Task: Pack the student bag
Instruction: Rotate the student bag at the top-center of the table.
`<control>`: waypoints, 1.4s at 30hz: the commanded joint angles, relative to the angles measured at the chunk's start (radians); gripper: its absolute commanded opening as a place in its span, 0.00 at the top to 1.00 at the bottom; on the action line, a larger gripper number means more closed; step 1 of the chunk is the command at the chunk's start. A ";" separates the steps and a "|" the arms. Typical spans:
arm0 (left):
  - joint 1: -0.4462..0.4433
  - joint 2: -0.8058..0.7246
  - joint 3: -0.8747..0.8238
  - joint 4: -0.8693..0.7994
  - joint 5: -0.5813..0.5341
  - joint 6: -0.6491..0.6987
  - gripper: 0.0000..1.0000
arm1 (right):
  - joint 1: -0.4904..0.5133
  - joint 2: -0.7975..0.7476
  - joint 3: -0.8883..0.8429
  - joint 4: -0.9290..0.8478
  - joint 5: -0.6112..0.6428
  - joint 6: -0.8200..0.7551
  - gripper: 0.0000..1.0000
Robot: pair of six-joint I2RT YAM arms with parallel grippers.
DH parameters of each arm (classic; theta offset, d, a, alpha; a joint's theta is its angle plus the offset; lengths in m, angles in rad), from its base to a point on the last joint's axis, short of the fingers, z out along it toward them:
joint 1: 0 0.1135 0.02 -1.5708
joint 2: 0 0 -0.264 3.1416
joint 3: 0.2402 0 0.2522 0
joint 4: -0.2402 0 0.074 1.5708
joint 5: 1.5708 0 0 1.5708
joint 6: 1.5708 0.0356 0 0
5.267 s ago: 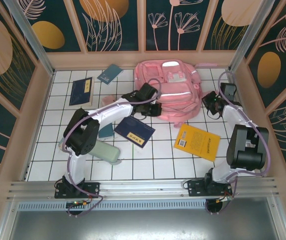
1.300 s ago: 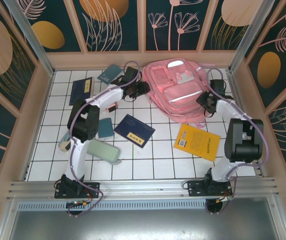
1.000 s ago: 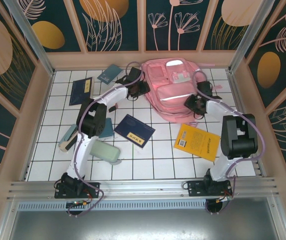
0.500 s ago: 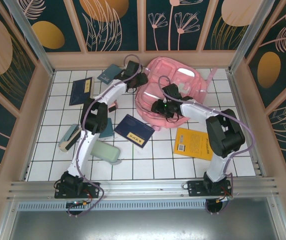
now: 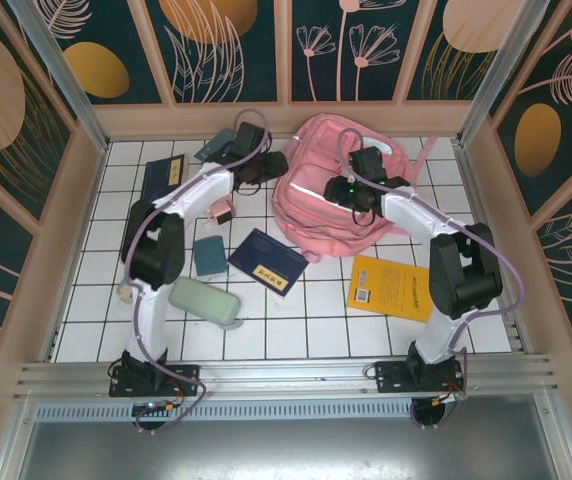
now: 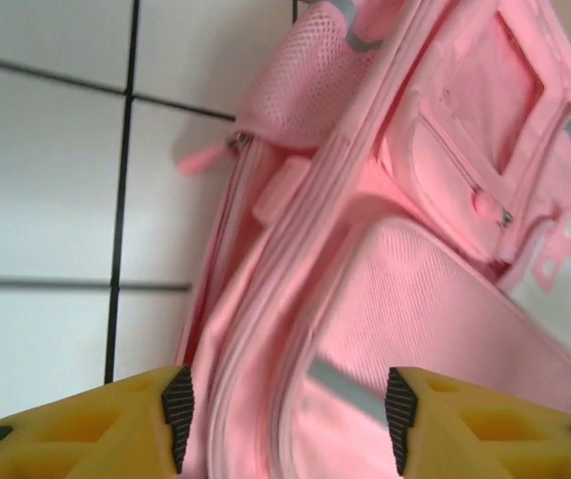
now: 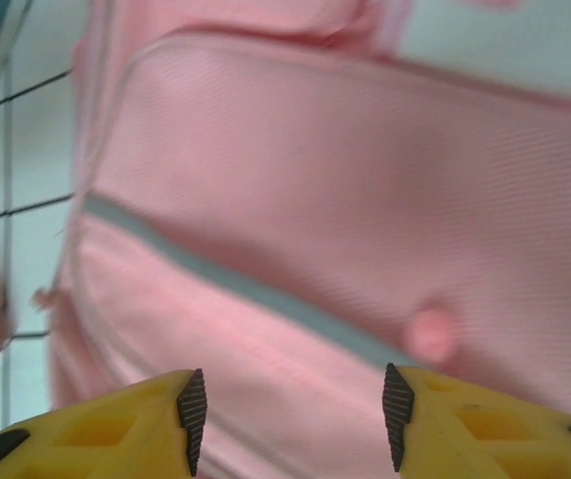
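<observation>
- Toward the far middle of the white tiled floor point(image 5: 316, 310), we see the student bag point(image 5: 341, 215) humped up. Its long axis runs roughly from the far wall toward the arm bases.
- In the earliest picture it lay flat and wide; now it lies turned and about as wide. The left arm reaches farther back than it did.
- The left gripper point(image 5: 272, 165) is at the bag's far-left edge. Its jaws are apart with a zipped seam between them, and we cannot tell whether they pinch it.
- The right gripper point(image 7: 287, 414) is over the bag's middle, above a grey stripe. Its jaws are parted and clamp nothing.
</observation>
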 commanded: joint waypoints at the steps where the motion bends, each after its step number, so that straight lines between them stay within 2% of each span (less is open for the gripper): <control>1: -0.030 -0.090 -0.205 0.081 0.033 -0.127 0.46 | -0.039 0.009 -0.028 -0.025 0.063 -0.053 0.47; 4: -0.080 -0.145 -0.370 0.170 0.063 -0.204 0.53 | -0.071 0.019 -0.059 -0.007 0.066 -0.049 0.47; 8: -0.139 -0.097 -0.406 0.244 0.110 -0.266 0.56 | -0.070 0.032 -0.095 0.017 0.035 -0.034 0.47; 10: -0.141 -0.052 -0.372 0.240 0.111 -0.279 0.60 | -0.060 0.041 -0.112 0.031 0.015 -0.017 0.47; 14: -0.131 0.028 -0.241 0.149 0.023 -0.221 0.63 | -0.028 0.062 -0.129 0.058 -0.025 0.016 0.47; 16: -0.114 0.082 -0.153 0.075 -0.020 -0.185 0.65 | 0.000 0.078 -0.121 0.065 -0.037 0.033 0.47; 22: -0.034 0.145 -0.031 -0.012 -0.114 -0.109 0.67 | 0.060 0.126 -0.071 0.084 -0.080 0.079 0.47; 31: 0.036 0.164 0.120 -0.083 -0.212 0.049 0.63 | 0.111 0.221 0.107 0.069 -0.114 0.088 0.46; 35: 0.040 0.155 0.185 -0.127 -0.202 0.085 0.51 | 0.113 0.224 0.192 0.011 -0.074 0.059 0.45; 38: 0.040 0.078 0.110 -0.082 -0.143 0.078 0.43 | 0.111 0.157 0.166 -0.019 -0.010 0.053 0.44; 42: 0.028 -0.069 -0.085 0.029 -0.051 0.030 0.40 | 0.099 0.002 0.029 -0.052 0.105 0.095 0.43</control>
